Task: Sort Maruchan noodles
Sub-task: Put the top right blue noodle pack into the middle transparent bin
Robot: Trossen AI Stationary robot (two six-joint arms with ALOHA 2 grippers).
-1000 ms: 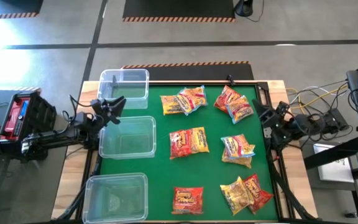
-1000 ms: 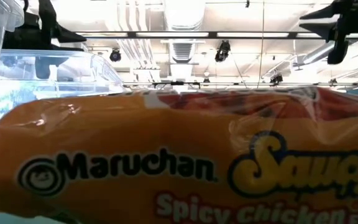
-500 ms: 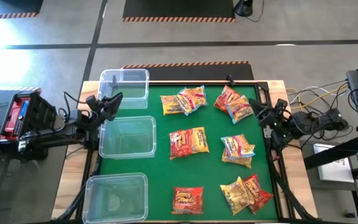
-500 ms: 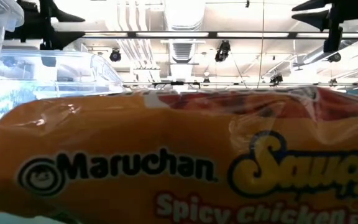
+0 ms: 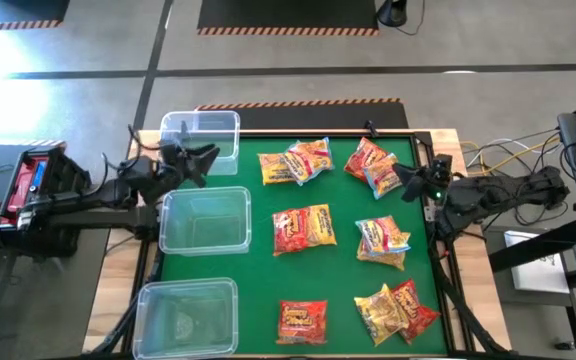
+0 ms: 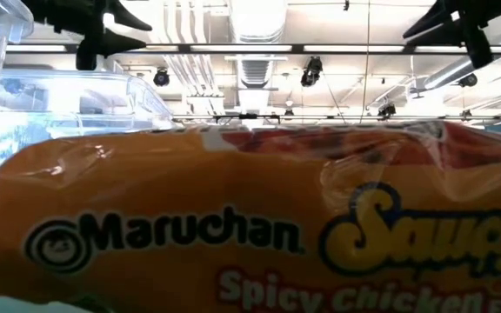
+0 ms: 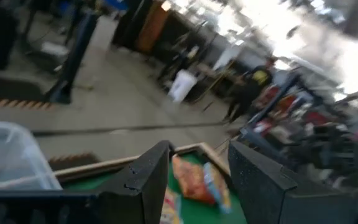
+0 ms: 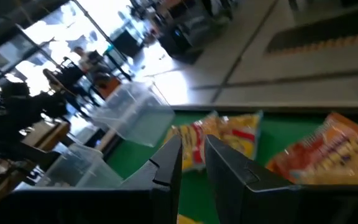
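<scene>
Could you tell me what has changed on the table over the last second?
Both arms swung in toward the green mat: the left gripper over the far clear plastic bin, the right gripper toward the far glossy ramen packets. Nothing was grasped; packets and bins stayed put.

Grey concrete floor (image 5: pixel 298 50) seen around the wooden table (image 5: pixel 448 140), black mats edged with orange-and-black hazard stripes (image 5: pixel 288 28) laid at the far side, white ceiling crossed by ducts (image 6: pixel 255 52) and strip lights (image 6: pixel 233 48), cables (image 5: pixel 508 150) trailed at the right
</scene>
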